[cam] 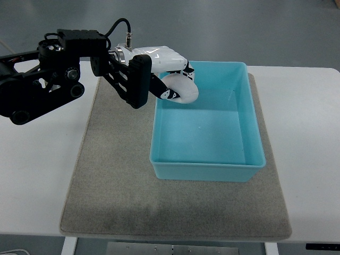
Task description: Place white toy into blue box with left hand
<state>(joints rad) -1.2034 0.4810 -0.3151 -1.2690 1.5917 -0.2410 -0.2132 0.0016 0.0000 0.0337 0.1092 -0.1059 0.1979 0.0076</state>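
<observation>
1. The left arm (pixel 42 79) comes in from the left edge, black and jointed, reaching across the top of the grey mat (pixel 106 175) on the white worktop (pixel 32 159)
2. The left hand (pixel 164 74) is over the far-left corner of the box (pixel 207 170); its fingers are curled around the toy (pixel 183 87), holding it from above and from the side
3. The toy is white, smooth and rounded, glossy under the light; only its lower curve shows clear of the fingers, so its full shape cannot be told
4. The toy sits just inside the line of the box rim at that corner, and it looks to be held above the floor of the box, not resting on it, though the steep view makes the height hard to judge
5. The box is light blue, open-topped and rectangular, with nothing else in it, standing on the right half of the mat
6. Progress, as I judge it: the pick-up and carry are done, and what is left is to lower a little, open the fingers to let the toy drop, then draw the hand back
7. The right arm is not in view
</observation>
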